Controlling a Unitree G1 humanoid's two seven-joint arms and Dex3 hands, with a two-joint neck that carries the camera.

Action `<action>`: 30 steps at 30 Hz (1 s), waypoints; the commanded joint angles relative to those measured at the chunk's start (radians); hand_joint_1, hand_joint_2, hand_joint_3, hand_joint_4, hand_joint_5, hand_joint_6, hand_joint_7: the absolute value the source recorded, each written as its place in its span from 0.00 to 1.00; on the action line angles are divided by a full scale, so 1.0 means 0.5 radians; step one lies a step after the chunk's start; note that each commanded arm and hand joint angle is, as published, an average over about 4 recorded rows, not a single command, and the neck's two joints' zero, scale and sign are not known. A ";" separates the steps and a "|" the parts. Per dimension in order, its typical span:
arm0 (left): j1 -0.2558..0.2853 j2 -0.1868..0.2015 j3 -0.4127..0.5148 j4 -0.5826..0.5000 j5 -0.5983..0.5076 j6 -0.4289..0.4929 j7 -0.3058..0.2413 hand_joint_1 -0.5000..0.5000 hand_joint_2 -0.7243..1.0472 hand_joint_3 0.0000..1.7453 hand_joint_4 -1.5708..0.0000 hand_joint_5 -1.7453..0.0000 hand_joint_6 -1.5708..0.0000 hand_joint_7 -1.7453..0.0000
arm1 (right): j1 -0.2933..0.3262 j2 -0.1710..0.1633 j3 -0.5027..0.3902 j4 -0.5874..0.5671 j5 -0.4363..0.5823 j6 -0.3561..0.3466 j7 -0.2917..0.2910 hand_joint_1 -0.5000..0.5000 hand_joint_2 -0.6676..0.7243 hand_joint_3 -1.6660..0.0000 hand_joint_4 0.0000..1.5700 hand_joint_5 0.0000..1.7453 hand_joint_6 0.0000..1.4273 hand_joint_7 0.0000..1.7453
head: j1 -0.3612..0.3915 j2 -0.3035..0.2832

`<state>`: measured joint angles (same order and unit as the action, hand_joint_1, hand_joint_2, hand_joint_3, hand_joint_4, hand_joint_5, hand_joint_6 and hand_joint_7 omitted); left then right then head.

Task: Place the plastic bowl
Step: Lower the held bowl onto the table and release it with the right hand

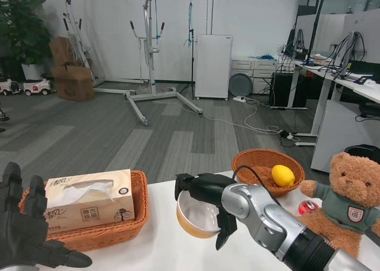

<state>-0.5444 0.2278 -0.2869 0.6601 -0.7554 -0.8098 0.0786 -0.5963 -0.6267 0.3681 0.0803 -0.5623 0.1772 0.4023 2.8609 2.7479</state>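
Observation:
A tan plastic bowl (197,219) with a white inside hangs tilted just above the white table (160,247), near its middle. My right hand (208,198) grips the bowl's far rim, its fingers reaching down the right side. My left hand (24,229) is at the bottom left, fingers spread and holding nothing, in front of the wicker tray.
A wicker tray (127,226) with a tissue box (89,198) stands at the left. A round wicker basket (261,164) holding a lemon (283,175) sits behind my right arm. A brown teddy bear (347,200) sits at the right, a small red thing (309,207) beside it.

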 commanded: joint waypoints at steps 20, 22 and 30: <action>-0.010 0.005 0.006 0.014 -0.005 0.003 -0.001 0.00 0.00 0.04 1.00 1.00 1.00 1.00 | -0.019 -0.030 -0.008 0.312 -0.073 -0.037 0.005 0.12 0.09 0.48 0.15 0.83 0.30 0.92 | -0.031 -0.037; -0.010 0.007 0.004 0.014 -0.005 0.003 -0.001 0.00 0.00 0.05 1.00 1.00 1.00 1.00 | -0.017 -0.027 -0.013 0.375 -0.083 -0.068 0.003 0.12 0.09 0.48 0.15 0.83 0.31 0.92 | -0.040 -0.040; -0.010 0.011 -0.006 0.017 -0.008 0.003 -0.001 0.00 0.00 0.03 1.00 1.00 1.00 1.00 | -0.001 0.013 -0.067 0.758 -0.154 -0.251 -0.139 0.11 0.09 0.48 0.15 0.79 0.30 0.92 | -0.061 -0.054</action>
<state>-0.5451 0.2301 -0.2889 0.6642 -0.7559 -0.8075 0.0785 -0.5976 -0.6239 0.3427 0.4235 -0.6282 0.0602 0.3540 2.8311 2.7215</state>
